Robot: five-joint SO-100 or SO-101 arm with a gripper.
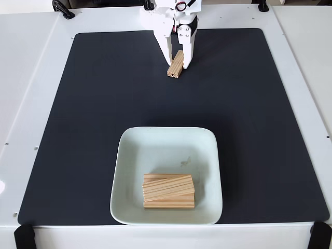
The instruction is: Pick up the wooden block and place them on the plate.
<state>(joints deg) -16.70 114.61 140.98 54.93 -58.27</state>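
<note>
My gripper (177, 65) hangs at the far end of the black mat (93, 129) in the fixed view, and my two white fingers (188, 54) are closed in on a wooden block (176, 66), one pressing each long side of it. The gap between them is no wider than the block itself. The block sits level in my grasp, its near end pointing toward the camera; whether that end touches the mat or hangs just above it I cannot tell. It is pale wood, a small rectangular stick with dark grain lines running along its length and a squared-off end face. My fingers are smooth, glossy white plastic, broad and flat. The mat is matte and dark, with rounded corners, spread over a white table (31, 78). Well apart from me, at the near edge of the mat, lies the plate (129, 155), a pale mint-green square dish with rounded corners and a raised rim, its surface smooth and faintly shiny. On its near half rest more wooden blocks (168, 191) of the same kind, lying flat and piled together, the top one slightly askew.
</note>
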